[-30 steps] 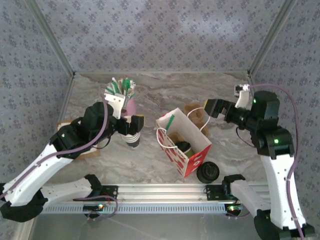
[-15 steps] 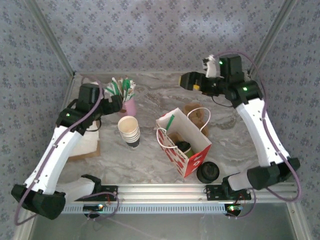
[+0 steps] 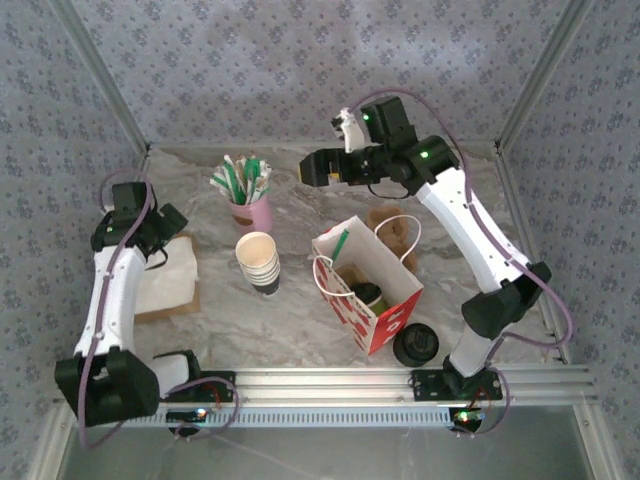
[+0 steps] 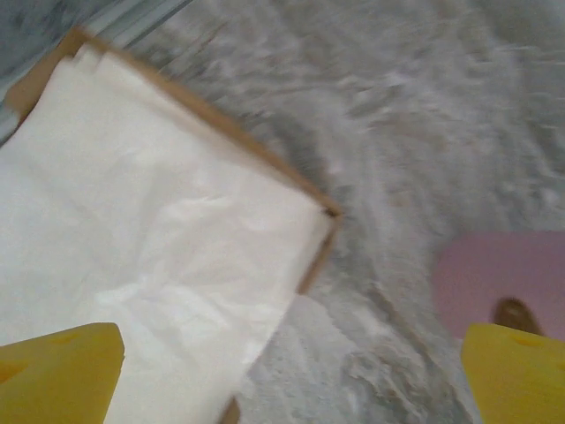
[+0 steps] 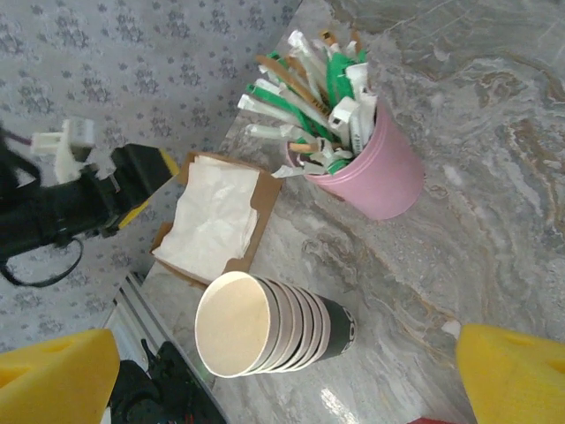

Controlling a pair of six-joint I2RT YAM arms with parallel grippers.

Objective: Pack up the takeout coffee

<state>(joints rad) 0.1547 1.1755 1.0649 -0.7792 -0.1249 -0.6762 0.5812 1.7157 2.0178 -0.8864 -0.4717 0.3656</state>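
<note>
Coffee, the lidded takeout coffee (image 3: 367,294), sits lid-up down inside the red-and-white paper bag (image 3: 392,318) at mid-table. The right gripper (image 3: 306,170) hangs beyond the bag and the left gripper (image 3: 165,222) is over the napkins (image 3: 168,275), both with jaws spread wide and holding nothing. My worry is the right arm stretching above the bag, because a low sweep could snag the looped handles (image 3: 400,225) and tip the drink out; no brand or lettering on bag or cup is readable to me.
</note>
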